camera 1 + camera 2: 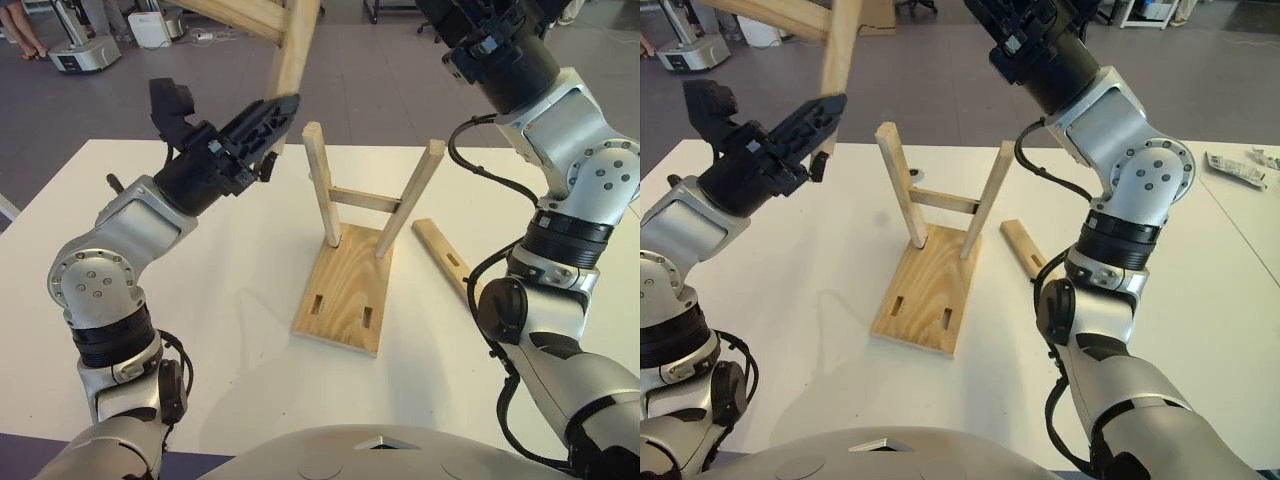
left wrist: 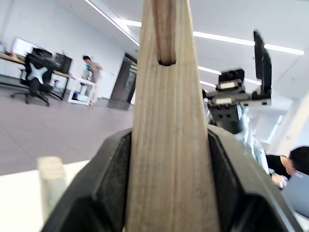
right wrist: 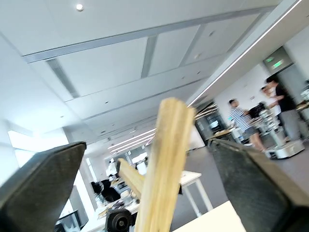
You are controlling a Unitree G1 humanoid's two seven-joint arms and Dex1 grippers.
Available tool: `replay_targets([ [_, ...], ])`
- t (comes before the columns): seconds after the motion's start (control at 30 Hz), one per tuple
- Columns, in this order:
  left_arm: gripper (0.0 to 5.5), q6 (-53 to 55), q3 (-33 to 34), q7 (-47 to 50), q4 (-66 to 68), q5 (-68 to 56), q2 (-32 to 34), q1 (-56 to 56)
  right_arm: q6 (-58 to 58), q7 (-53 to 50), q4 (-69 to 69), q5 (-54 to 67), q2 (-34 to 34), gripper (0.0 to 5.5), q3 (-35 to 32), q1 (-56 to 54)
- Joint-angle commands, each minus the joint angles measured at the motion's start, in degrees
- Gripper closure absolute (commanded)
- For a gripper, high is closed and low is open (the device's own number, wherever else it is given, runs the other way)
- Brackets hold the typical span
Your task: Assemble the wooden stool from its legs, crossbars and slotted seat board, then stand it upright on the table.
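Note:
The slotted seat board (image 1: pixel 345 290) lies flat on the white table (image 1: pixel 230 300). Two legs (image 1: pixel 322 190) (image 1: pixel 412 205) stand in its far end, joined by a crossbar (image 1: pixel 365 200). Its two near slots are bare. A loose leg (image 1: pixel 445 258) lies on the table to the right of the board. My left gripper (image 1: pixel 280 110) is raised over the table's far left, shut on another leg (image 1: pixel 295 50) that carries a crossbar (image 1: pixel 770 12). In the left wrist view this leg (image 2: pixel 169 145) sits clamped between both fingers. My right gripper (image 3: pixel 147 144) is high up and open, with a wooden leg (image 3: pixel 164 164) between its spread fingers, touching neither.
A small flat packet (image 1: pixel 1240 165) lies on a neighbouring table at the far right. Another robot's base (image 1: pixel 75 45) stands on the floor beyond the table's far left corner. Bare tabletop stretches left and in front of the board.

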Motion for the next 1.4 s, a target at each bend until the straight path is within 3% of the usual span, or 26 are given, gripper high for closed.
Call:
replay_targets([
  [0.03, 3.47, 1.7, -2.5, -1.8, -0.7, -4.1, 2.6, -1.5, 2.3, 1.8, 3.6, 0.9, -2.1, 0.13, 1.1, -2.8],
  [0.23, 3.47, 2.3, -4.6, -4.7, -1.3, -10.0, 5.2, -1.1, 6.6, 3.3, 7.3, 8.1, -2.6, 0.12, 0.0, -3.9],
  [0.5, 3.47, 1.6, -6.6, -5.7, -0.8, -15.3, 7.4, -0.5, 9.5, 2.8, 6.9, 20.3, -3.9, 1.61, 0.2, -2.6],
  [0.83, 3.47, -0.9, -6.9, -4.6, -0.2, -11.9, 8.2, -0.8, 7.7, 0.6, 5.5, 16.2, -5.2, 3.37, 3.3, -0.8],
  [1.07, 3.47, -0.3, -6.6, -6.2, -1.6, -11.7, 9.2, 1.7, 5.7, -2.0, 4.6, 14.6, -5.6, 3.43, 3.4, -1.0],
  [1.17, 2.73, -2.4, -4.2, -6.0, -1.3, -8.7, 9.8, 5.3, 4.4, -3.4, 2.6, 12.1, -6.8, 3.46, 3.5, -0.8],
  [1.3, 2.66, -2.4, 2.5, -16.1, -3.0, -1.0, 14.8, 22.9, 5.0, 0.1, -5.2, 6.2, -12.4, 3.46, 4.5, 3.9],
  [1.4, 2.66, -6.3, 3.4, -20.8, -1.4, 7.4, 13.5, 33.6, 2.8, 8.2, -16.2, -1.5, -17.2, 3.46, 7.7, 12.1],
])
